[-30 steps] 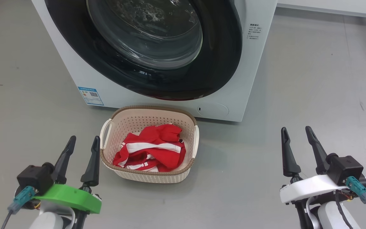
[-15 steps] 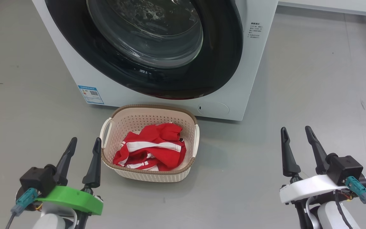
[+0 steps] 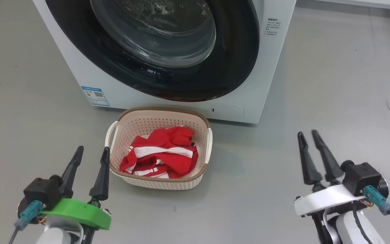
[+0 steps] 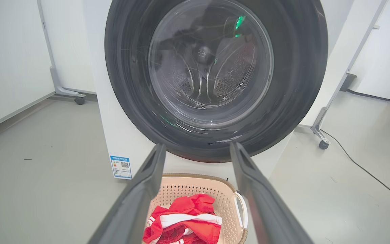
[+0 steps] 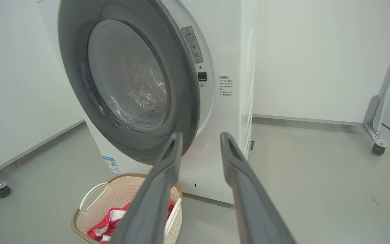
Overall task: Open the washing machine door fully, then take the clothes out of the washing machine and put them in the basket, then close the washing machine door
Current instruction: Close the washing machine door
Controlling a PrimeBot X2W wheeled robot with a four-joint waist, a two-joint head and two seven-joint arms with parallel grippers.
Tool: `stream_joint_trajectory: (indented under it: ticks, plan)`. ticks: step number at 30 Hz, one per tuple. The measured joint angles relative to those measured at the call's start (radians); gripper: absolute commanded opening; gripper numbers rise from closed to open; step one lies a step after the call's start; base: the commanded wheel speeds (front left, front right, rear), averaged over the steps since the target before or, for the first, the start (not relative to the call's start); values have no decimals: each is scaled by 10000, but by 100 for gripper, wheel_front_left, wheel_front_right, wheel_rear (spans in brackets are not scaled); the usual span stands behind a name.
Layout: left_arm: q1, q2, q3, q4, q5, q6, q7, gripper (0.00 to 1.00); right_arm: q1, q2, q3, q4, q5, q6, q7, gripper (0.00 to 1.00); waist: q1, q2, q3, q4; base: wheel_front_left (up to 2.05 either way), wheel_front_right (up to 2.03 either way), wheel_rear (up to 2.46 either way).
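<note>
Head view: left jaws spread wide, gripping nothing; right jaws parted more narrowly, also gripping nothing. Basket (image 3: 157,182) stands on the floor (image 3: 333,101) between the two pairs, just beside the left tips, well apart from the right. Red clothes (image 3: 163,159) lie heaped inside it. Beyond the basket, ahead of both jaws, the door (image 3: 237,51) stands partly open on the washer (image 3: 276,67).

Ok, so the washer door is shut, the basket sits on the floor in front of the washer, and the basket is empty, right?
Not quite: the basket is not empty. The clothes lie in it, as the head view shows. The washing machine door is not shut either: it is partly open. The rest holds: the basket sits on the floor in front of the washing machine.
</note>
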Motion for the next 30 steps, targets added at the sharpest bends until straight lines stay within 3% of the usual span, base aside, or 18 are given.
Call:
stream_joint_trajectory:
  ticks: [12,22,30]
  plan:
    - [-88,-238,-389,-153,36,0,-2,100,-1442,-907,867,-140,-667,311,359,0,0,0,770,288,0,0,0]
    - [-706,-345,-997,-316,29,0,-2,100,-3762,-1371,1312,-56,-700,399,1160,0,0,0,1751,848,0,0,0]
    - [-1433,-612,-1170,-474,-153,-2,-2,100,-5009,-2127,1290,410,-650,401,1774,0,0,0,2381,1457,0,0,0]
